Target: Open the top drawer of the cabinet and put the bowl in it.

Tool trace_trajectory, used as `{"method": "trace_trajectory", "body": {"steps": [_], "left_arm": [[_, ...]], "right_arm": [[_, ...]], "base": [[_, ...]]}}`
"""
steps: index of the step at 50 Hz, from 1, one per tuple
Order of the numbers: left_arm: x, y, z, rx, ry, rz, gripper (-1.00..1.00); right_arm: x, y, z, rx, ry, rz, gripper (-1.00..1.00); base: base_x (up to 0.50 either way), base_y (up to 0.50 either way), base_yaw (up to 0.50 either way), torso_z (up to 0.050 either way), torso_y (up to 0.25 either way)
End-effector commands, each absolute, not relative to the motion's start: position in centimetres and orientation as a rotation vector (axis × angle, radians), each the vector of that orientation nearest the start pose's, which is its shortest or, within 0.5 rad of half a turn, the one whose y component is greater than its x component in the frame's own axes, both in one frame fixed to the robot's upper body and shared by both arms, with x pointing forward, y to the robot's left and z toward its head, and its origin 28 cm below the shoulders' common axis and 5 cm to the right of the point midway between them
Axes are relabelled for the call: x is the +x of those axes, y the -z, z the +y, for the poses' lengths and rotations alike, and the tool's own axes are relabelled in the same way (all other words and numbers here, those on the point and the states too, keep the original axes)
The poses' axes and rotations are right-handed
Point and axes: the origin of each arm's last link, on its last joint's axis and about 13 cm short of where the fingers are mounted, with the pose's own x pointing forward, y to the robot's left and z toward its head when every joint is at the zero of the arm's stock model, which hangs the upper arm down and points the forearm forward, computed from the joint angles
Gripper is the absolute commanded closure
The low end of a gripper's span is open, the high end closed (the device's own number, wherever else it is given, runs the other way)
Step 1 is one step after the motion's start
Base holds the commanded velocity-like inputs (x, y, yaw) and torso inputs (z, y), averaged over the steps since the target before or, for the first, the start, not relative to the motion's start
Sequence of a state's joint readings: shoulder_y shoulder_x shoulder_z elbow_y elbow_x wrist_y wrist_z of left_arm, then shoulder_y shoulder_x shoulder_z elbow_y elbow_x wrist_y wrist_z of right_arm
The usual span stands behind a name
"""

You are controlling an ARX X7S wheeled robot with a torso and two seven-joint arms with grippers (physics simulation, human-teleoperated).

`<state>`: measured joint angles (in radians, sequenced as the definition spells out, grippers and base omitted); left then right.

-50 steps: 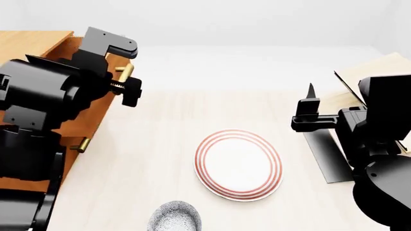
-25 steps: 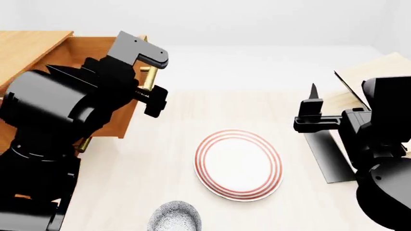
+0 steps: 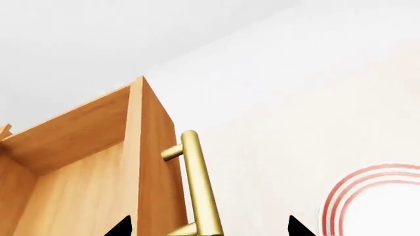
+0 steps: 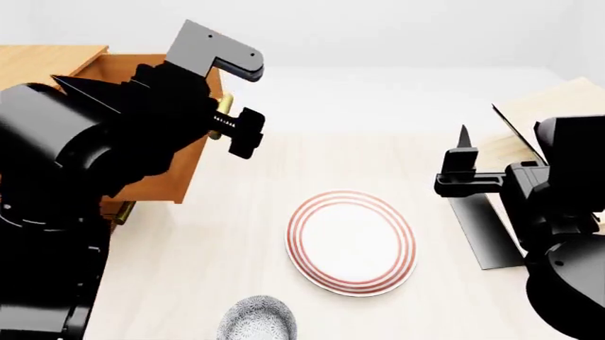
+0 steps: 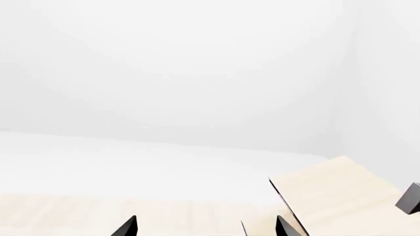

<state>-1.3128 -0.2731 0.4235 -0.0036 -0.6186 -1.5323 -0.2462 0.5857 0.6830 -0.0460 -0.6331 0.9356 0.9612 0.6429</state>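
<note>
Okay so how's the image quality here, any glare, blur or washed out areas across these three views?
Head view: sharp and evenly lit, soft shadows only, though the left arm blocks much of the cabinet. Left wrist view: crisp, mild sheen on the brass handle, no glare. Right wrist view: mostly flat white, nearly featureless; only the pale rack reads clearly.

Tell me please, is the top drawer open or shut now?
Open. The top drawer juts out from the cabinet, and the left wrist view shows its wooden inside behind the brass handle.
</note>
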Motion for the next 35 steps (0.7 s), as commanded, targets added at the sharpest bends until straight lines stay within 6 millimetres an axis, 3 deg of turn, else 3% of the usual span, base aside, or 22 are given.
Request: {"method": "trace_trajectory", "body": {"steps": [1, 5, 11, 22, 35], "left_arm": [[32.2, -34.0, 20.2, 0.267, 0.169, 0.172, -1.00], [31.0, -36.6, 20.8, 0.193, 0.189, 0.090, -1.00], [29.1, -37.9, 21.2, 0.190, 0.211, -0.064, -1.00], [25.1, -35.9, 20.4, 0.247, 0.366, -0.246, -1.00], [21.6, -31.0, 18.8, 0.251, 0.545, -0.257, -1.00]], "right_arm": [[23.3, -22.3, -16.1, -0.132, 0.115, -0.084, -1.00], [23.4, -22.2, -16.0, -0.132, 0.109, -0.083, -1.00], [23.3, -22.2, -15.9, -0.133, 0.105, -0.083, -1.00], [23.1, -22.4, -15.8, -0.129, 0.101, -0.094, -1.00], [22.9, -22.3, -15.9, -0.120, 0.107, -0.099, -1.00]], "base": [[0.00, 0.00, 0.00, 0.000, 0.000], [0.00, 0.00, 0.00, 0.000, 0.000], [0.00, 0.00, 0.00, 0.000, 0.000], [0.00, 0.00, 0.00, 0.000, 0.000], [0.00, 0.00, 0.00, 0.000, 0.000]]}}
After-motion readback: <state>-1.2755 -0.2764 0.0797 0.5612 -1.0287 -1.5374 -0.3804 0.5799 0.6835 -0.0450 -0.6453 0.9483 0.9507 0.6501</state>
